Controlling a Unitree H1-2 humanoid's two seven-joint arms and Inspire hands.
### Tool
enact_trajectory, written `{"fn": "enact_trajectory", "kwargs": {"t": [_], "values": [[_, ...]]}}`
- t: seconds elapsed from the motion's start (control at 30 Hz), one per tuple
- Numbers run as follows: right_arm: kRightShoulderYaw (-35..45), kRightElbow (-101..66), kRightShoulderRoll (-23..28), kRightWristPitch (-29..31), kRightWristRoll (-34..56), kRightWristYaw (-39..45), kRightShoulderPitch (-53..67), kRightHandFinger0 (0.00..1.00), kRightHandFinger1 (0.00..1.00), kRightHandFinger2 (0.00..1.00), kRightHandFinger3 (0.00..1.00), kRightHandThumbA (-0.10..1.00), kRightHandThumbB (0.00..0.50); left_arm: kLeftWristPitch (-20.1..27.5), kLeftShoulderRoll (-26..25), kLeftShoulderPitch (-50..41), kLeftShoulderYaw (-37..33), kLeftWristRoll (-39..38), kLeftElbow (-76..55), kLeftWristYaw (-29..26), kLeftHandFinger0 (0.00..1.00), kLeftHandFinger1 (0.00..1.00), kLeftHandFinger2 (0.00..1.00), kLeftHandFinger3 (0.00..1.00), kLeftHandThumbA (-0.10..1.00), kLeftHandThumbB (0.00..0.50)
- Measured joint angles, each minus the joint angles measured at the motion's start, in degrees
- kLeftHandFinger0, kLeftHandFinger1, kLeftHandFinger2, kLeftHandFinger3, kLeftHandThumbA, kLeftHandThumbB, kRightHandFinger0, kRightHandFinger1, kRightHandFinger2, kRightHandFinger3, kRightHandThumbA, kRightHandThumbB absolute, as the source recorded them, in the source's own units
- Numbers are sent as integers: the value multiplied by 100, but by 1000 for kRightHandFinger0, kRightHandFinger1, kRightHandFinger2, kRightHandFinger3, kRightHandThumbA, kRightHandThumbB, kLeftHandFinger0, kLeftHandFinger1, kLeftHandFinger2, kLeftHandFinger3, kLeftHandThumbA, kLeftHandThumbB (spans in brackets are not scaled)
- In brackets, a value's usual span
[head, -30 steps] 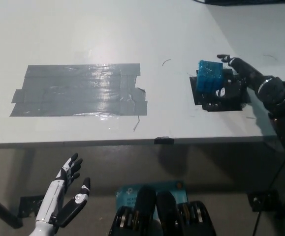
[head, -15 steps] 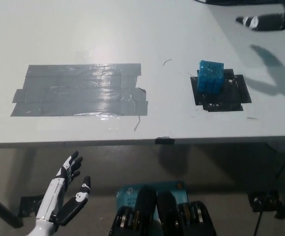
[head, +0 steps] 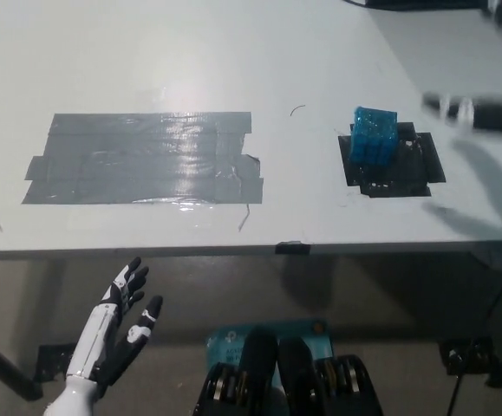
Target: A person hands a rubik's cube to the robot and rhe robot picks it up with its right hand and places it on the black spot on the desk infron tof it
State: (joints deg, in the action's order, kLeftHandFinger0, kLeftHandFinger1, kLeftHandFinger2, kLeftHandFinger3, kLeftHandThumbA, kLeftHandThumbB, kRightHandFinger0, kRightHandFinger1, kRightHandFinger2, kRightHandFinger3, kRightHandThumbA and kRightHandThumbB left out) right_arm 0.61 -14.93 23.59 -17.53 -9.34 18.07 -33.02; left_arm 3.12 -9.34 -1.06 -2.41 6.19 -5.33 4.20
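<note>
Your rubik's cube (head: 373,136) is sitting on the black spot (head: 394,164), toward its back left corner, so just pull the right hand (head: 478,113) clear without clipping it; it's too blurred to tell its fingers, while the left hand (head: 116,325) rests spread and empty below the desk (head: 233,61)

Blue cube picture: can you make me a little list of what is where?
cube: blue Rubik's cube sits on the black spot, toward its back left part
right hand: black, blurred, right of the cube, not touching it
left hand: white, open, low, below the desk edge
desk: white
tape: big grey tape patch on the left
</note>
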Motion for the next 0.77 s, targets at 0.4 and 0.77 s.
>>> {"fn": "enact_trajectory", "kwargs": {"t": [0.4, 0.77], "values": [[18, -1706, -1411, 495, 411, -183, 3756, 1000, 1000, 1000, 1000, 883, 308, 47, 10, -130, -22, -16, 357, 0, 1000, 1000, 1000, 1000, 958, 214], [-50, 183, -1827, 1429, 432, -399, 4043, 1000, 1000, 1000, 1000, 1000, 377, 99, 32, -370, -40, -19, 360, 0, 1000, 1000, 1000, 1000, 1000, 226]]}}
